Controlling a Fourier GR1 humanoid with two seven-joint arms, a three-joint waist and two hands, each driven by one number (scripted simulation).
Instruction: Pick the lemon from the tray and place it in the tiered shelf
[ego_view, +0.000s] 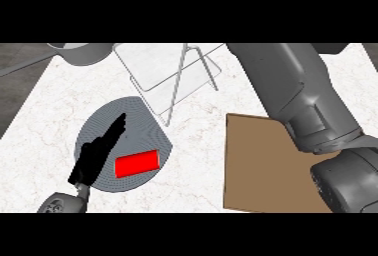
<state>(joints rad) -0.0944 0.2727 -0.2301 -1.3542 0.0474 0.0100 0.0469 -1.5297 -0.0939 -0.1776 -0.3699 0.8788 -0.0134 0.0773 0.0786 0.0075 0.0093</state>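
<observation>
No lemon shows anywhere in the head view. The brown tray (255, 165) lies flat at the right, partly covered by my right forearm (303, 100). That forearm runs from the lower right up past the picture's top edge, and its hand is out of sight. The tiered shelf (173, 70), a thin wire frame with clear panels, stands at the back centre, just left of that forearm. My left hand (94, 157) is open at the lower left, with straight fingers pointing up and away over a grey round plate (140, 112).
A red block (137, 163) lies on the grey plate, just right of my left hand. A grey pot (83, 52) stands at the back left corner. The white marble counter (199, 150) shows bare between plate and tray.
</observation>
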